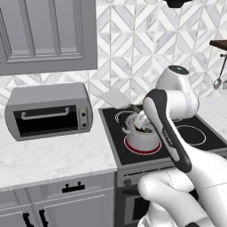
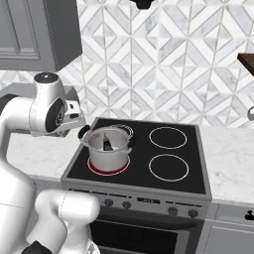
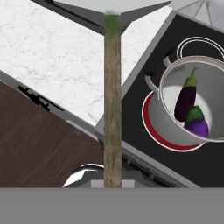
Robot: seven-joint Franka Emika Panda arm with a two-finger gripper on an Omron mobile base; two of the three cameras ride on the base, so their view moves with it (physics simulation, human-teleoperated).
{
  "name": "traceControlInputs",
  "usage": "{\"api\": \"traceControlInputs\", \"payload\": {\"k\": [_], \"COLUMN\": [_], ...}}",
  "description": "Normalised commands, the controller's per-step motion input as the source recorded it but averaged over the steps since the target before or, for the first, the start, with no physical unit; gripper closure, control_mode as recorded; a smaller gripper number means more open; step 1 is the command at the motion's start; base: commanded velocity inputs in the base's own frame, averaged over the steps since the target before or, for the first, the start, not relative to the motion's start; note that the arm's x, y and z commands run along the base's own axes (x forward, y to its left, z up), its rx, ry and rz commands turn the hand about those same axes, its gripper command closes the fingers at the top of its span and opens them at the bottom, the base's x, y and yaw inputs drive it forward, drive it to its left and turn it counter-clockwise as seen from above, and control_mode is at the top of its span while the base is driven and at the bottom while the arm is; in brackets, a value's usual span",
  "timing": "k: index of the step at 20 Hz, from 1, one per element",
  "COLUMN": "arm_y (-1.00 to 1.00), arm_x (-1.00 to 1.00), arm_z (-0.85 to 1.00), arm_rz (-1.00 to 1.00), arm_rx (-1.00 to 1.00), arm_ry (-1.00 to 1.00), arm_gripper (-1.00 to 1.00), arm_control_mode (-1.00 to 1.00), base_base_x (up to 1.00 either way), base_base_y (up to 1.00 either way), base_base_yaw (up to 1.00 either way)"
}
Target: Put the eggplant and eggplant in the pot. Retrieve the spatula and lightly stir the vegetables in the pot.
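Two eggplants [image 3: 189, 109] lay inside the pot [image 2: 110, 149], which stood on the front-left burner [image 3: 151, 127] of the stove [image 2: 149, 163]. The claw [image 3: 112, 181] was clenched on the handle of the spatula [image 3: 112, 87], its grey blade [image 1: 113, 98] raised behind the pot, over the marble table [image 1: 53, 155].

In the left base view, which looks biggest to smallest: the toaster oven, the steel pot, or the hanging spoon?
1. Toaster oven, clearly largest.
2. Pot, partly hidden by the arm.
3. Hanging spoon, smallest, though it hangs farther back, which shrinks it.
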Motion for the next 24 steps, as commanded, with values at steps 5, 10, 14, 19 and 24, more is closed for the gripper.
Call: {"api": "traceControlInputs", "payload": {"k": [5, 10, 14, 19, 24], "arm_y": [0.00, 0.00, 0.00, 0.00, 0.00], "arm_x": [0.00, 0.00, 0.00, 0.00, 0.00], "arm_z": [0.00, 0.00, 0.00, 0.00, 0.00], "arm_rz": [0.00, 0.00, 0.00, 0.00, 0.00], "arm_rx": [0.00, 0.00, 0.00, 0.00, 0.00], "arm_ry": [0.00, 0.00, 0.00, 0.00, 0.00], "arm_gripper": [1.00, 1.00, 1.00, 1.00, 1.00], "arm_control_mode": [1.00, 1.00, 1.00, 1.00, 1.00], "base_base_x": [0.06, 0.20, 0.41, 0.43, 0.40], "base_base_y": [0.44, 0.39, 0.16, 0.09, 0.12], "base_base_yaw": [-0.12, -0.11, -0.06, -0.04, -0.05]}}
